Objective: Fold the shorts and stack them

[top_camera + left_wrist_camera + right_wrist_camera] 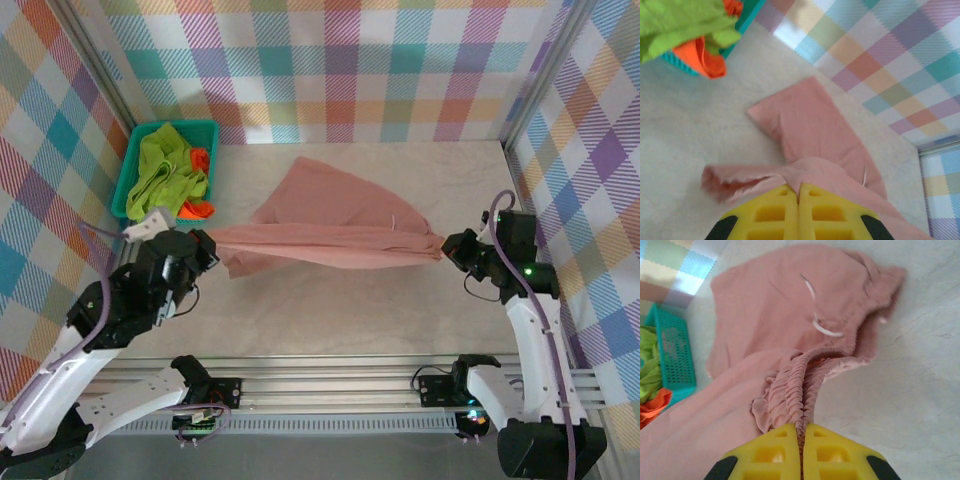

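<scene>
While gripped at both ends, stretched into a taut band across the counter (pixel 330 320) — pink shorts (pixel 340 215), rest of the cloth draped behind onto the surface. Clamped fully closed on one end, near the basket (pixel 185 123): left tool (pixel 205 238). Pinched tight on the gathered waistband (pixel 795 385): right tool (pixel 445 248), white drawstring (pixel 825 330) loose just beyond. Heaped in the basket, far left corner — green shorts (pixel 165 165) over orange shorts (pixel 197 209).

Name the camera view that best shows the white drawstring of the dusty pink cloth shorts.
The right wrist view: the white drawstring loops clearly, close up, on the dusty pink cloth shorts. The top external view shows it as a faint thread; the left wrist view catches a small sliver.
</scene>
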You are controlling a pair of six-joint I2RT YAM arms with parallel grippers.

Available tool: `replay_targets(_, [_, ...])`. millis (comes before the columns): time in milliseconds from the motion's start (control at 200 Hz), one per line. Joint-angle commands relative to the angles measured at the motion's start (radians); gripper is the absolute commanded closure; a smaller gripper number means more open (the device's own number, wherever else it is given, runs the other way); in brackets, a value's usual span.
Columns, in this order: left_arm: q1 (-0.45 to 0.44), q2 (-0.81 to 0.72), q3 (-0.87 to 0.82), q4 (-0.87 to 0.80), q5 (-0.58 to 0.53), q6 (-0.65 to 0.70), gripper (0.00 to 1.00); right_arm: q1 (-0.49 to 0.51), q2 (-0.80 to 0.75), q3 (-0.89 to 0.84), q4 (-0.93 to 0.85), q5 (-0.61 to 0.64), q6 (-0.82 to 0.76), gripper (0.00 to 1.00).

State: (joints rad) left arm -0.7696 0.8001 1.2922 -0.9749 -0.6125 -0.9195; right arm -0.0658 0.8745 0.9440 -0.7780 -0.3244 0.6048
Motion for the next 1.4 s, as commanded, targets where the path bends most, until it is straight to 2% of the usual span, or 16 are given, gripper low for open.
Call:
replay_targets(0, [0.012, 0.045, 0.103, -0.009, -0.093, 0.138, 1.0, -0.006, -0.006, 0.041, -0.102, -0.003, -0.016, 1.0])
replay_targets(290, [0.043, 0.33, 0.269, 0.138, -0.089, 0.287, 1.0, -0.006, 0.072, 0.051, -0.076, 0.079, -0.01, 1.0])
replay_targets(775, [0.277, 0.735, 0.317, 0.375, 0.155, 0.255, 1.0, -0.007, 0.338, 0.06, 0.099, 0.11, 0.027, 1.0])
replay_targets(1040, [0.352, 1.013, 0.473, 0.411, 0.215, 0.252, 1.0, -0.013, 0.533, 0.15, 0.161, 0.14, 0.043, 0.94])
replay_targets(1150, [0.38, 1.147, 0.572, 0.423, 0.246, 0.255, 1.0, -0.034, 0.648, 0.224, 0.173, 0.145, 0.064, 0.88])
replay_targets(1200, [0.393, 1.215, 0.63, 0.42, 0.27, 0.253, 0.95, -0.051, 0.705, 0.266, 0.171, 0.142, 0.08, 0.81])
replay_targets(1300, [0.423, 1.337, 0.761, 0.396, 0.321, 0.249, 0.71, -0.108, 0.803, 0.363, 0.145, 0.087, 0.116, 0.51])
replay_targets(1395, [0.444, 1.367, 0.837, 0.378, 0.391, 0.254, 0.49, -0.139, 0.805, 0.412, 0.14, 0.006, 0.119, 0.29])
